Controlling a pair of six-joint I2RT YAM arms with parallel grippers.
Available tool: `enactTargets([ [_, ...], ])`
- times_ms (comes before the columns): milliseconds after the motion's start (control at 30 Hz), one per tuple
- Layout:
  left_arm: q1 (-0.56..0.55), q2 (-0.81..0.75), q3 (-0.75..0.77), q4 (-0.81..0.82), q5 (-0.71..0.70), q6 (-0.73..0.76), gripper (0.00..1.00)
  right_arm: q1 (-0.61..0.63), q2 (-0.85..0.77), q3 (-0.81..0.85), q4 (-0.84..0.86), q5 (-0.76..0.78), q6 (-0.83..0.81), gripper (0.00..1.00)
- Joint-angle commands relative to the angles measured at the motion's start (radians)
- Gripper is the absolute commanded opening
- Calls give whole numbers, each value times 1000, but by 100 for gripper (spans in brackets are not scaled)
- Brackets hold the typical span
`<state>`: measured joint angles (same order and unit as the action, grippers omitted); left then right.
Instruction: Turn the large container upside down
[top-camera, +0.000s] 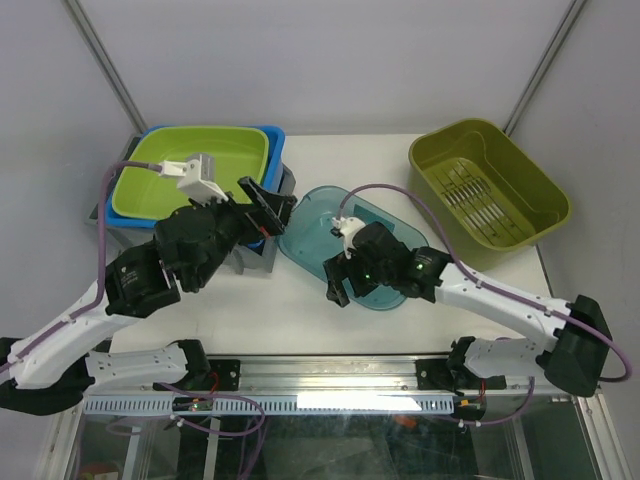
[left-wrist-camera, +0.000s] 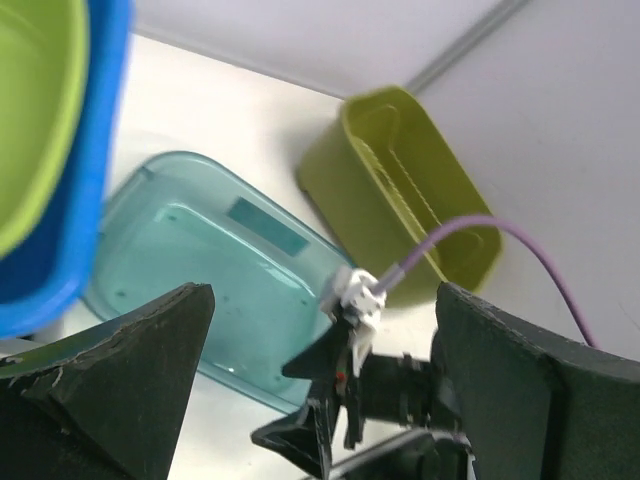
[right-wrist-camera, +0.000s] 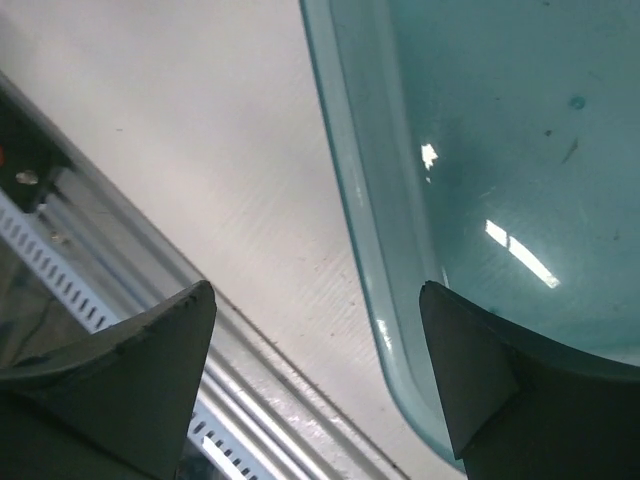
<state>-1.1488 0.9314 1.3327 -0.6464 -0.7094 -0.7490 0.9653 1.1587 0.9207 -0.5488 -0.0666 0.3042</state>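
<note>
The large container (top-camera: 330, 232) is a teal see-through tub in the middle of the table. It lies with its open side up and its base on the table, as the left wrist view (left-wrist-camera: 210, 270) also shows. My right gripper (top-camera: 335, 282) is open at its near edge. In the right wrist view the container's rim (right-wrist-camera: 360, 210) runs between the spread jaws of this gripper (right-wrist-camera: 315, 300), one finger over the tub and the other over bare table, with nothing gripped. My left gripper (top-camera: 272, 215) hovers open just left of the container and holds nothing.
An olive slotted basket (top-camera: 490, 195) stands upright at the back right. A lime tub sits inside a blue tub (top-camera: 275, 140) on a grey crate (top-camera: 258, 258) at the back left, under my left arm. A metal rail (top-camera: 330, 375) runs along the near edge.
</note>
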Motion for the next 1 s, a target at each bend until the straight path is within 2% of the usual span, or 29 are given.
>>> enactTargets([
  [0,171,7,36,-60,154,6,99,19,57,7,74,102,-98,85],
  [167,203,15,5,-38,189,29,99,32,112,-40,100,85,-81,81],
  [267,204,11,-13,-14,210,37,99,52,144,-60,107,128,-70,81],
  [333,204,8,-30,5,224,37,99,59,157,-73,123,151,-72,77],
  [433,203,2,-53,18,237,37,99,61,170,-60,129,160,-67,54],
  [567,205,-11,-86,40,239,66,99,61,162,24,32,208,-13,30],
  [633,213,-9,-85,33,240,69,99,62,142,71,-7,217,23,3],
  [733,219,4,-64,30,254,82,99,52,117,173,-102,254,131,0],
  [833,220,9,-37,31,258,100,99,-47,63,213,-101,70,212,0],
  [967,221,-2,-15,44,266,112,99,-170,-38,184,57,-177,343,0],
])
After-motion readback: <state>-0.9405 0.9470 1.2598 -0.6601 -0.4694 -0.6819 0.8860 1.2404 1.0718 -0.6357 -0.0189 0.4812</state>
